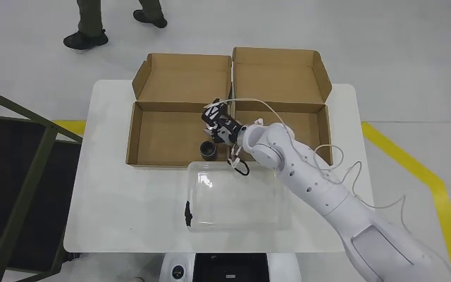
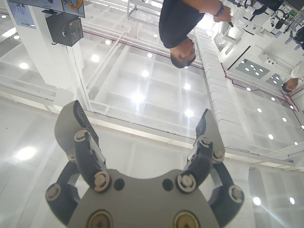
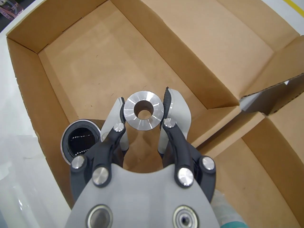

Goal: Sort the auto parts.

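Metal ring (image 3: 152, 122) pinched across its rim by right gripper (image 3: 144, 107), centre frame, over cardboard box (image 3: 95, 67); probably heavy, rigid, slick, so the rim grip suits; left gripper (image 2: 141, 109) spread.

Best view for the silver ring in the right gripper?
Right wrist view: silver ring face-on, bore visible, clamped in the right gripper. Top view puts that gripper over the cardboard box, ring too small to tell. Left wrist view faces the ceiling.

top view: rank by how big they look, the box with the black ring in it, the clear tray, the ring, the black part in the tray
1. box
2. tray
3-4. unsure: ring looks wider, part longer but thin
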{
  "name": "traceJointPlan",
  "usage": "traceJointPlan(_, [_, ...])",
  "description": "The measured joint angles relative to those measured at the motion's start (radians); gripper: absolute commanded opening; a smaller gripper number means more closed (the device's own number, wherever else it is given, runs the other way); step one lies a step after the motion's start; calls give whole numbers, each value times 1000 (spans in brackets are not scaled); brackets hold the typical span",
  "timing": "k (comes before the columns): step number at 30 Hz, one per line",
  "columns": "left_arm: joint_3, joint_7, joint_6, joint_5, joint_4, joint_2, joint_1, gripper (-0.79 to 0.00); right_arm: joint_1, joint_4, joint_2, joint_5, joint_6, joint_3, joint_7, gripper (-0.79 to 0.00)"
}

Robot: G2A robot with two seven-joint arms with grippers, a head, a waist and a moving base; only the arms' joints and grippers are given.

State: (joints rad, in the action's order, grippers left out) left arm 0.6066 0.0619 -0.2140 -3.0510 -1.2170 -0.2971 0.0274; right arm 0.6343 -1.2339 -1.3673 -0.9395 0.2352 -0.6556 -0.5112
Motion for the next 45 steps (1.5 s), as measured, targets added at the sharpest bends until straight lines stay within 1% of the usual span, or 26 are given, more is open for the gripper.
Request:
traceJointPlan(2, [0, 0, 0, 0, 0, 0, 0, 0, -2, 4, -5, -5, -1, 3, -5, -468])
traceJointPlan(3, [0, 0, 0, 0, 0, 0, 0, 0, -4, 8, -7, -8, -2, 4, -8, -425])
traceJointPlan(4, [0, 0, 0, 0, 0, 0, 0, 0, -4, 12, -10, -9, -2, 4, -10, -419])
traceJointPlan(9, [0, 0, 0, 0, 0, 0, 0, 0, -5, 28, -20, -9, 4, 5, -20, -419])
traceJointPlan(11, [0, 0, 0, 0, 0, 0, 0, 0, -4, 31, -23, -9, 9, 4, -21, -431])
traceJointPlan(14, [0, 0, 0, 0, 0, 0, 0, 0, -1, 18, -26, -14, 18, -3, -14, -431])
traceJointPlan(20, [0, 0, 0, 0, 0, 0, 0, 0, 29, -82, -13, -44, 41, -47, 4, -403])
traceJointPlan(24, [0, 0, 0, 0, 0, 0, 0, 0, 71, -195, 5, -69, 67, -98, 3, -413])
traceJointPlan(28, [0, 0, 0, 0, 0, 0, 0, 0, 125, -307, 25, -82, 101, -153, 4, -391])
traceJointPlan(31, [0, 0, 0, 0, 0, 0, 0, 0, 174, -391, 41, -97, 141, -201, 31, -209])
traceJointPlan(32, [0, 0, 0, 0, 0, 0, 0, 0, 192, -414, 46, -102, 155, -217, 45, -172])
traceJointPlan(33, [0, 0, 0, 0, 0, 0, 0, 0, 217, -442, 53, -107, 174, -239, 65, -154])
traceJointPlan(36, [0, 0, 0, 0, 0, 0, 0, 0, 283, -498, 72, -133, 223, -300, 116, -46])
traceJointPlan(38, [0, 0, 0, 0, 0, 0, 0, 0, 326, -525, 83, -151, 245, -340, 146, 0])
traceJointPlan(42, [0, 0, 0, 0, 0, 0, 0, 0, 439, -583, 108, -187, 277, -438, 205, 0])
traceJointPlan(45, [0, 0, 0, 0, 0, 0, 0, 0, 520, -619, 124, -207, 280, -509, 235, 0])
